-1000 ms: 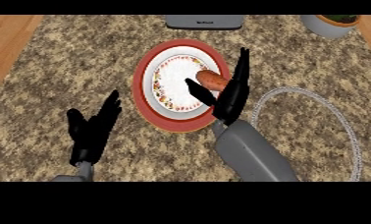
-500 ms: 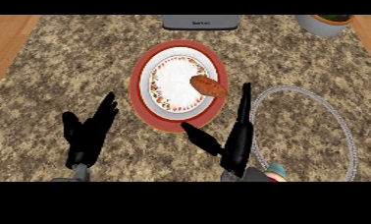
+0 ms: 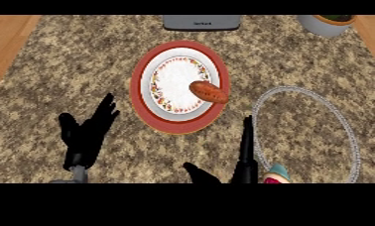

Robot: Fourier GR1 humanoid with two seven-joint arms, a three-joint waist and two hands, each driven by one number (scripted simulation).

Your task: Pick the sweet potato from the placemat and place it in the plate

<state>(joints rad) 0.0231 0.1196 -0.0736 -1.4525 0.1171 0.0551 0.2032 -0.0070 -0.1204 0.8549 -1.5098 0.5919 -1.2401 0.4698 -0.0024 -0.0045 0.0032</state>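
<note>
The orange-brown sweet potato [image 3: 209, 91] lies on the right side of the red-rimmed white plate [image 3: 173, 121], near its rim. To the right lies the round grey placemat [image 3: 344, 131], its middle looking like the counter. My right hand [image 3: 246, 156] is open at the lower edge, between plate and placemat, fingers straight and pointing up, well below the sweet potato and holding nothing. My left hand [image 3: 86, 136] rests open at the lower left, fingers up, apart from the plate.
A grey appliance [image 3: 202, 22] stands at the counter's far edge, above the plate. A grey pot with a plant [image 3: 331, 23] sits at the far right corner. A small colourful object [image 3: 277, 174] shows at the lower edge by my right hand.
My right hand let go of the sweet potato over the plate and drew back toward the lower edge. The sweet potato now lies on the plate. My left hand barely moved.
</note>
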